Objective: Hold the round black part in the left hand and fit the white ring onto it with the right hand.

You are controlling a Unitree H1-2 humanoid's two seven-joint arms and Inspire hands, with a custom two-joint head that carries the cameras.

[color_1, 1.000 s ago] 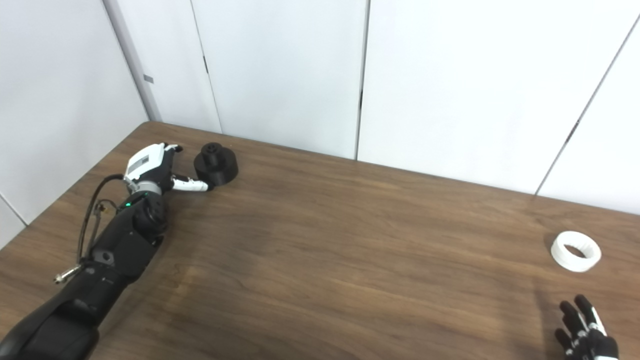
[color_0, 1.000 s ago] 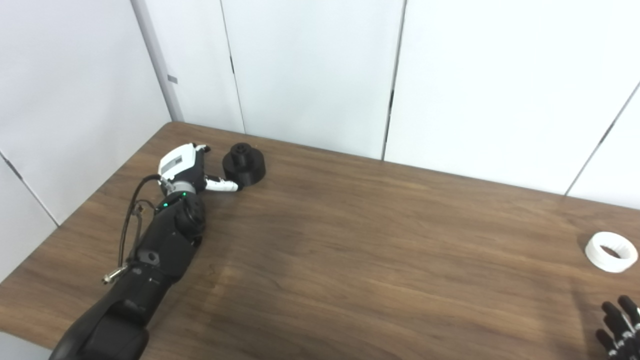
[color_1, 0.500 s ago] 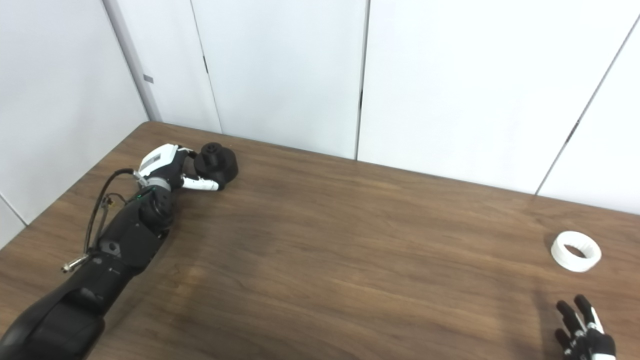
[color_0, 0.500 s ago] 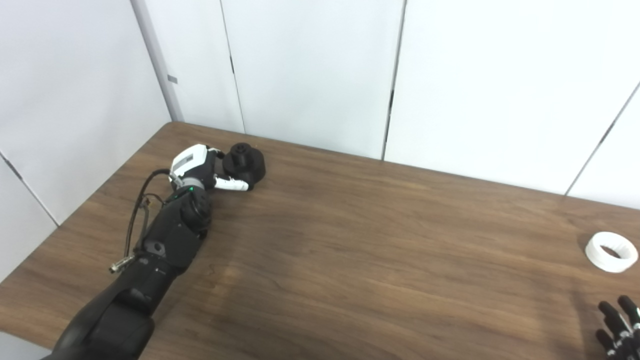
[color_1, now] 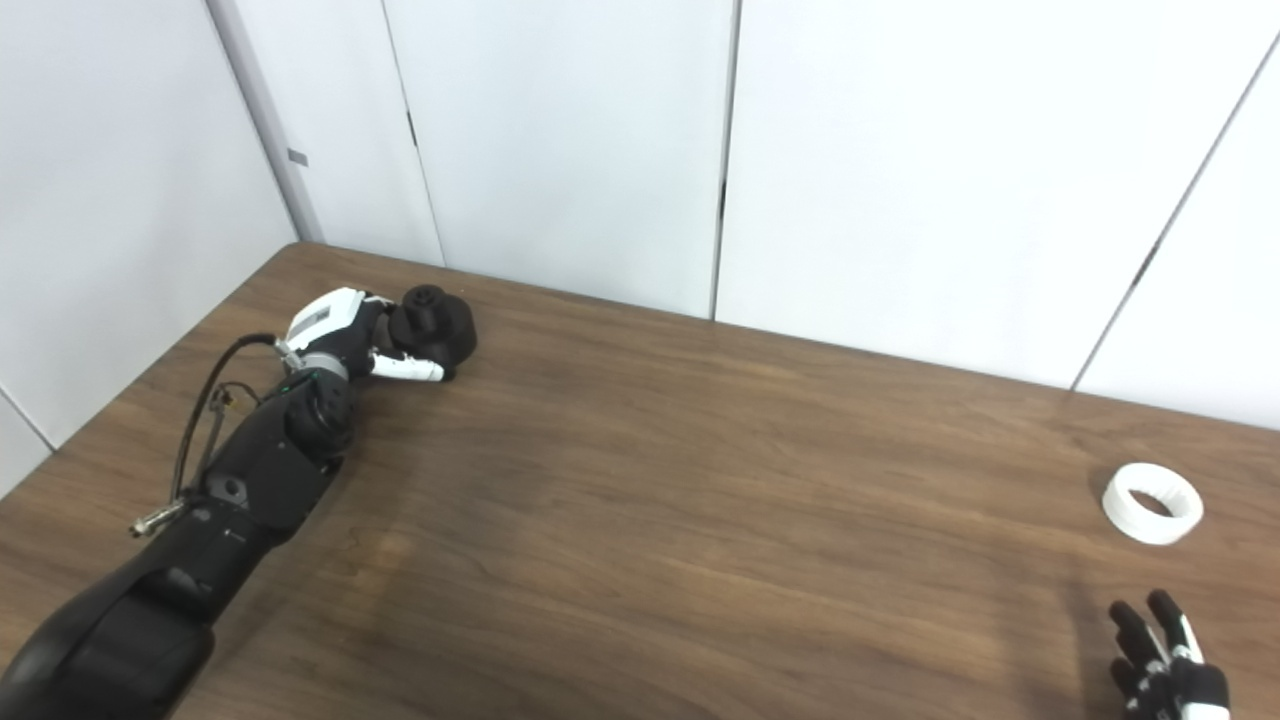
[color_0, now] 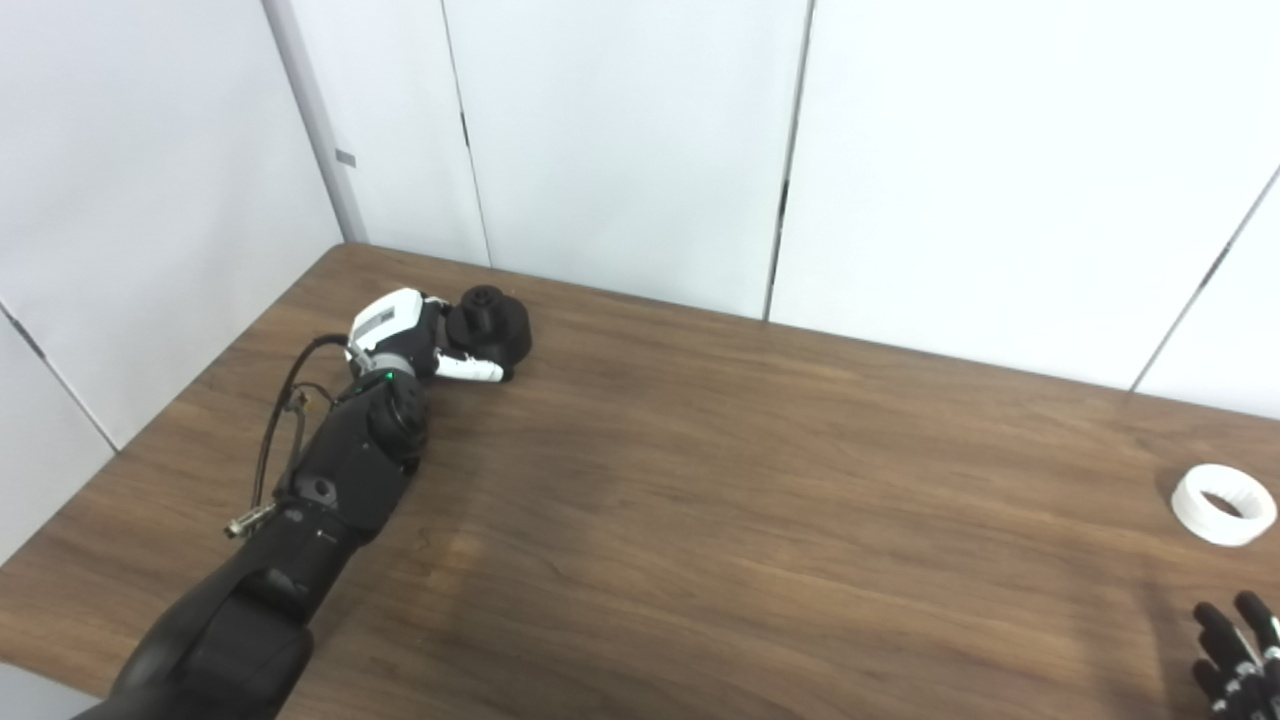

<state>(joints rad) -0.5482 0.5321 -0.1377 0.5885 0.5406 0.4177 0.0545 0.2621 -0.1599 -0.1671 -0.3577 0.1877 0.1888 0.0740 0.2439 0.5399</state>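
The round black part (color_0: 492,322) stands on the table at the far left, near the back edge. My left hand (color_0: 415,335) is open around its left side. The white thumb (color_0: 470,369) lies against the part's near side, while the fingers reach behind it and are mostly hidden. The white ring (color_1: 1152,502) lies flat on the table at the far right. My right hand (color_1: 1165,660) sits in the bottom right corner, a short way nearer than the ring, open with fingers spread and holding nothing.
The wooden table (color_0: 720,500) runs up to white wall panels (color_0: 620,150) at the back and left. A black cable (color_0: 280,400) loops off the left forearm. The black part sits close to the table's back left corner.
My left hand has slid right and forward onto the black part and is still open. The part stays in place on the table. My right hand and the ring have barely moved.
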